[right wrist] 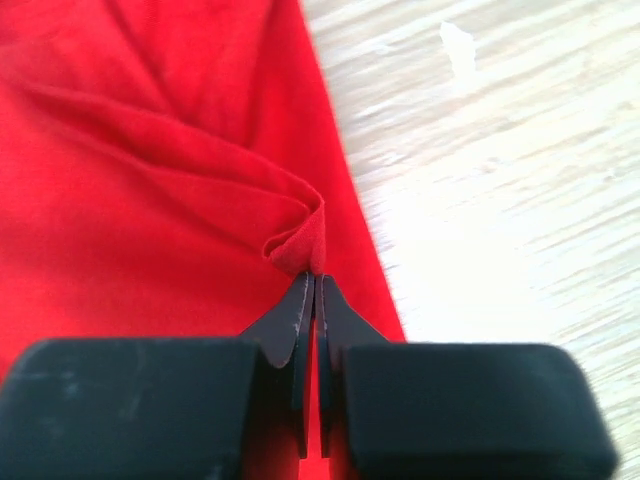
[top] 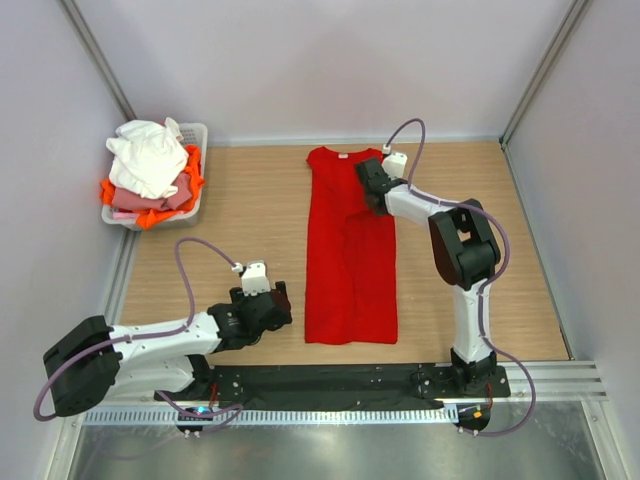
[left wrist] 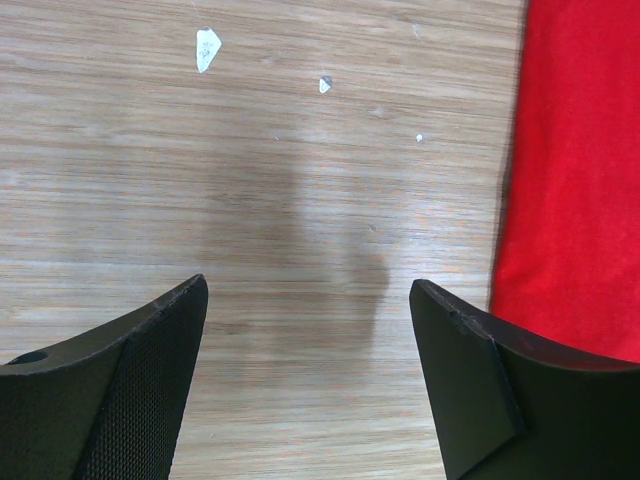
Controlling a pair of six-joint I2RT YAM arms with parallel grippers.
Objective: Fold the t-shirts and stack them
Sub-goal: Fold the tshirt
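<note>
The red t-shirt point(top: 350, 250) lies as a long narrow strip down the middle of the desk point(top: 240, 220), collar at the far end. The right tool point(right wrist: 313, 285) is pinched tight on a small ridge of cloth at the shirt's right edge, up near the shoulder. The left tool point(left wrist: 310, 300) hangs spread wide over bare wood just beside the left edge, holding nothing. Soft, light, floppy stuff, I'd say: it'll sag and drag, so take it by edges or corners. The other shirts point(top: 150, 160) sit heaped in the white basket point(top: 198, 132), far left.
</note>
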